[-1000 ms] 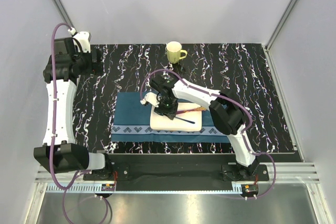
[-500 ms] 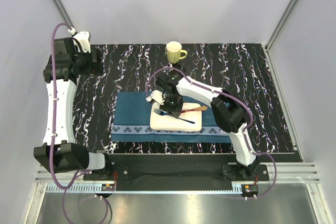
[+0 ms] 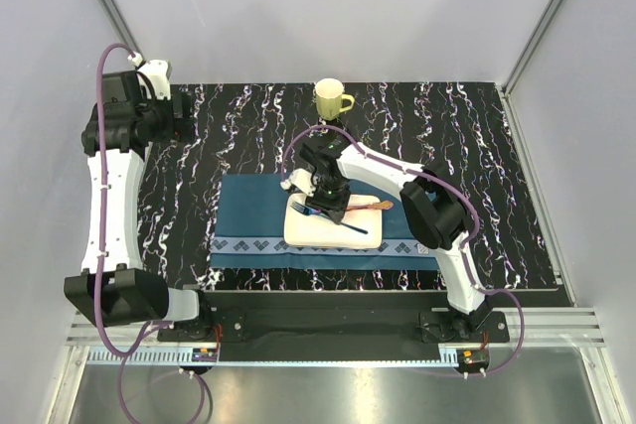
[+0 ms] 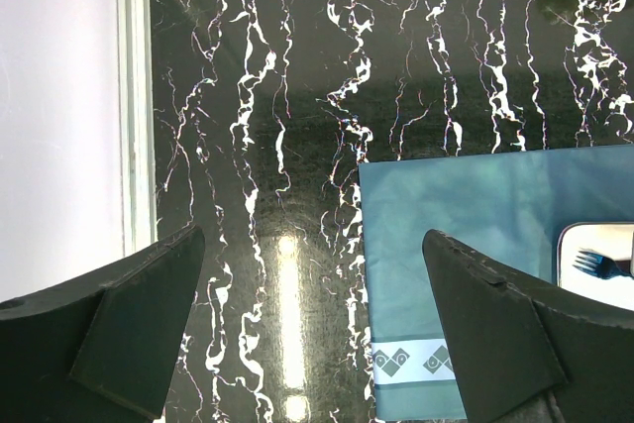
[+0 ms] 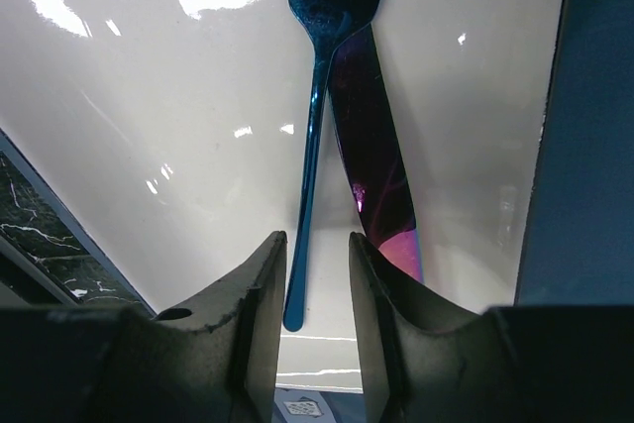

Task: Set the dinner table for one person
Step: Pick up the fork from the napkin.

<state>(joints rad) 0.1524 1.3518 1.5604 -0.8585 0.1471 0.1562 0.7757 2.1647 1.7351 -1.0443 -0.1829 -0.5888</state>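
R hand [image 5: 315, 245] is down at the fork [image 5: 317, 66], fingers [image 5: 253, 314] slightly apart, nothing gripped. Fork lies on the plate [image 5: 149, 146] (cream). L hand [image 4: 312, 240] gapes wide over the counter [image 4: 297, 96].

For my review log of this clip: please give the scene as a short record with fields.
table: black, white-veined
placemat: blue, near middle of table
plate: cream, rectangular, on placemat
fork: blue, lying on plate
knife: on plate, alongside fork
mug: yellow-green, far edge, off placemat
right fingers: slightly apart, straddling fork's handle end
left fingers: wide open, empty
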